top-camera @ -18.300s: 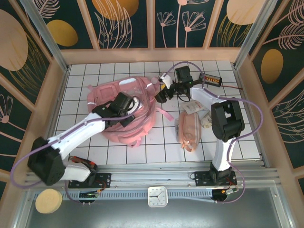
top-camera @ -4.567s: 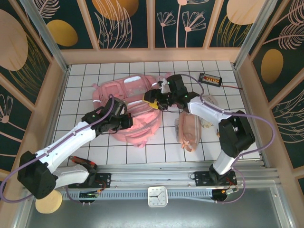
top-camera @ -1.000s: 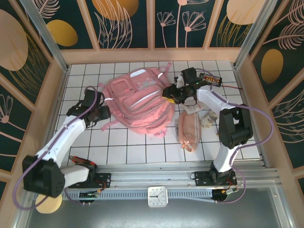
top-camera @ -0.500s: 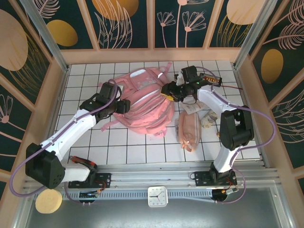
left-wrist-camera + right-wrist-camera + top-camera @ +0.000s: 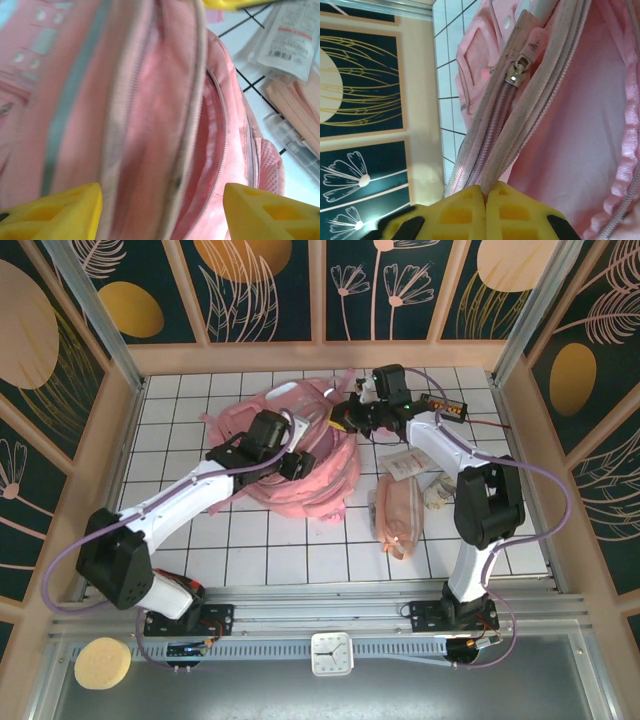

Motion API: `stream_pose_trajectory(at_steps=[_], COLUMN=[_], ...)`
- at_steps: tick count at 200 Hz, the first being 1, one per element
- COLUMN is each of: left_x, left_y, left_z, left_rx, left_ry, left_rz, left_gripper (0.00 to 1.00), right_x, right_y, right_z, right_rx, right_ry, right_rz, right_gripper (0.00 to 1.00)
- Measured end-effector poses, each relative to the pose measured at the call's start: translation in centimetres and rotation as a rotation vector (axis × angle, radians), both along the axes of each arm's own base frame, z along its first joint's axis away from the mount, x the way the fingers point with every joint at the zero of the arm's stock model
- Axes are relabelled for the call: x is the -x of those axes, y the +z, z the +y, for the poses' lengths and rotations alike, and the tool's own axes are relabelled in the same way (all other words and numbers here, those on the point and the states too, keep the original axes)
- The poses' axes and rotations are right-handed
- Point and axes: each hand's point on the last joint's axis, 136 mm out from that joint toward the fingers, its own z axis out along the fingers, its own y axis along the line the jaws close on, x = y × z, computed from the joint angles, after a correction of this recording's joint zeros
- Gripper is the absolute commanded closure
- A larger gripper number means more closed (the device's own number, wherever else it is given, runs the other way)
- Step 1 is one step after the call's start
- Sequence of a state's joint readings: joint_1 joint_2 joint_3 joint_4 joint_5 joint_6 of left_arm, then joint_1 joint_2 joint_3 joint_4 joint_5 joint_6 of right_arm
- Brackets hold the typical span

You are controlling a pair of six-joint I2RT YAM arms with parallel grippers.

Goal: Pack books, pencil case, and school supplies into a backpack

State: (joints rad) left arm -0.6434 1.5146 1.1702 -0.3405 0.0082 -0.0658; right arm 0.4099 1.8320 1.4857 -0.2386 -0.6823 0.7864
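Note:
The pink backpack [image 5: 318, 465] lies bunched up at the table's middle back. My right gripper [image 5: 342, 420] is at its top right corner, shut on the zipped rim of the opening [image 5: 500, 150]; a metal zip pull [image 5: 517, 70] hangs just beyond my fingertips [image 5: 485, 192]. My left gripper [image 5: 292, 462] hovers over the bag with its yellow fingers spread wide [image 5: 160, 215] and pink fabric [image 5: 150, 125] blurred between them, not gripped. The pale-pink pencil case [image 5: 397, 510] lies right of the bag. The school supplies packet [image 5: 405, 468] [image 5: 295, 35] rests just behind the case. The books are out of view.
A small black device [image 5: 445, 405] with a wire sits at the back right. A clear plastic item [image 5: 437, 490] lies beside the pencil case. Bare white tiles [image 5: 250, 540] stretch in front of the backpack, and wooden walls close in the table.
My left gripper swung in from the left of the table to above the backpack and opened wider. My right gripper shut on the bag's rim, and the bag bunched up.

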Motion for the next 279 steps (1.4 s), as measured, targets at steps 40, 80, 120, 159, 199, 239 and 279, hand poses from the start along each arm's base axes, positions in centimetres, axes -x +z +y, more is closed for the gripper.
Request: stream_pose_trajectory(at_steps=[40, 80, 120, 159, 199, 239, 279], left_x=[-1.0, -5.3, -6.5, -7.6, -8.1, -7.7, -6.6], left_y=[-1.1, -0.5, -0.8, 1.1, 3.5, 2.3, 1.1], left_z=[-1.6, -0.3, -0.1, 0.6, 1.8, 2.1, 2.5], left_rx=[-0.057, -0.195, -0.297, -0.296, -0.244, -0.19, -0.106], left_ry=[-0.033, 0.126, 0.166, 0.215, 0.256, 0.265, 0.259], left_rz=[-0.003, -0.078, -0.091, -0.057, 0.003, 0.076, 0.134], left_gripper=[0.33, 0.55, 1.0, 1.0, 1.0, 1.0, 1.0], right_x=[-0.2, -0.3, -0.4, -0.2, 1.2, 4.9, 10.3], right_y=[0.6, 0.8, 0.9, 0.9, 1.5, -2.0, -7.5], right_z=[0.2, 0.3, 0.3, -2.9, -10.3, -16.1, -16.4], right_rx=[-0.015, -0.029, -0.036, 0.048, 0.188, 0.439, 0.679], right_ry=[-0.015, -0.026, -0.032, -0.039, -0.14, -0.2, -0.073], right_rz=[0.006, 0.019, 0.025, -0.012, -0.078, -0.02, 0.102], right_gripper=[1.0, 1.0, 0.52, 0.26, 0.23, 0.12, 0.05])
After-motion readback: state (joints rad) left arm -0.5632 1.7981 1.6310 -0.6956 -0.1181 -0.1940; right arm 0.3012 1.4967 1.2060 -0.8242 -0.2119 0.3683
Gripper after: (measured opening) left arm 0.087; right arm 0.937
